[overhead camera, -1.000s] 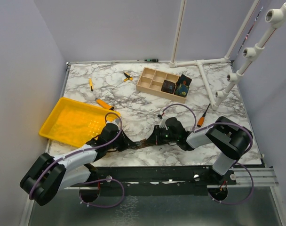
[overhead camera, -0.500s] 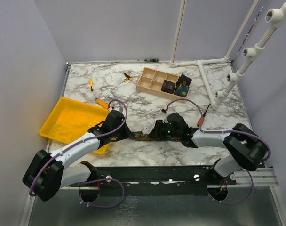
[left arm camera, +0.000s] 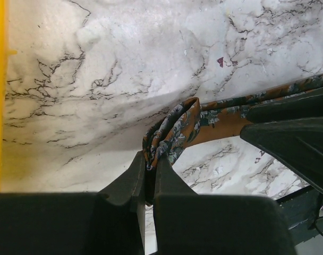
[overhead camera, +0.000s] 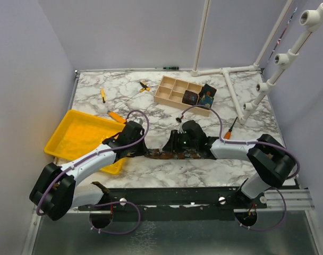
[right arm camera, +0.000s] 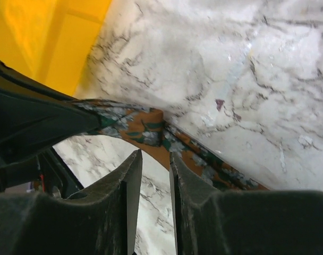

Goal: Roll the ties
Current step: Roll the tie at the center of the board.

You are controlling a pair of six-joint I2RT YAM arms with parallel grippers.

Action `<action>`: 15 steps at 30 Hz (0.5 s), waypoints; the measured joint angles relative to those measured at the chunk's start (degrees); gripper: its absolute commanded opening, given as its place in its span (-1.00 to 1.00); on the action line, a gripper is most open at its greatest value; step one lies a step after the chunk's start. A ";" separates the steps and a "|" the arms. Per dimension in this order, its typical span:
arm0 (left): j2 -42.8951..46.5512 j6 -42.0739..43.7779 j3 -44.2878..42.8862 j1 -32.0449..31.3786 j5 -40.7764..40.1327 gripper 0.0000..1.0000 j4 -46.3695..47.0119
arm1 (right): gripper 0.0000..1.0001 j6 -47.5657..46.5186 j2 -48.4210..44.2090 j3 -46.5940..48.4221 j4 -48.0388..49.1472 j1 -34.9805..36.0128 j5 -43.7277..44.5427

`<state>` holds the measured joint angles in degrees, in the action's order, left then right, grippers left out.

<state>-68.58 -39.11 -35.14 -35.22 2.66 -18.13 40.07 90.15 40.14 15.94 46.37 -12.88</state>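
Found the left gripper (left arm camera: 151, 169) clamped tight on the folded end of the tie (left arm camera: 178, 126), with the fabric bunched right at the fingertips. Saw that rust-brown strip with its blue-green print running off to the right from there, along the near middle of the table (overhead camera: 151, 114) and on past the right gripper (right arm camera: 155, 158). Caught those right jaws standing a little apart: narrow gap, nothing pinched in it, tips hanging just over the tie in the wrist view. Couldn't tell whether they touched the fabric or not. Noticed the gripped end sitting slightly off the marble, with a shadow under it. Spotted the yellow tray (overhead camera: 79, 135) just left of the left gripper, on the table's left side. Further back, clocked a wooden organizer (overhead camera: 172, 90) with three dark rolled ties (overhead camera: 190, 98) parked together at its right end. Counted a few screwdrivers (overhead camera: 118, 117) scattered about too: one by the tray's far corner, another behind the right arm, one more toward the back left.
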 measured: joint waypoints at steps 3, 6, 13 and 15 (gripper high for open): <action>-0.35 1.27 0.00 0.00 1.25 -1.00 -0.02 | -0.39 -0.02 0.68 -1.55 -0.20 0.00 -0.31; -0.46 2.25 0.04 0.00 3.23 -1.00 0.11 | -0.42 -0.04 0.85 -4.26 -0.55 0.00 -0.26; -0.46 3.23 0.55 0.00 6.19 -1.00 1.18 | -0.31 -0.09 1.20 -5.25 -0.35 -0.20 -0.15; -0.46 3.30 0.55 0.00 6.45 -1.00 1.38 | -0.31 -0.52 1.22 -3.65 -2.29 -0.20 0.55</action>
<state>-69.04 -35.81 -34.59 -35.22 9.10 -16.75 39.55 91.37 36.49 13.65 46.17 -12.34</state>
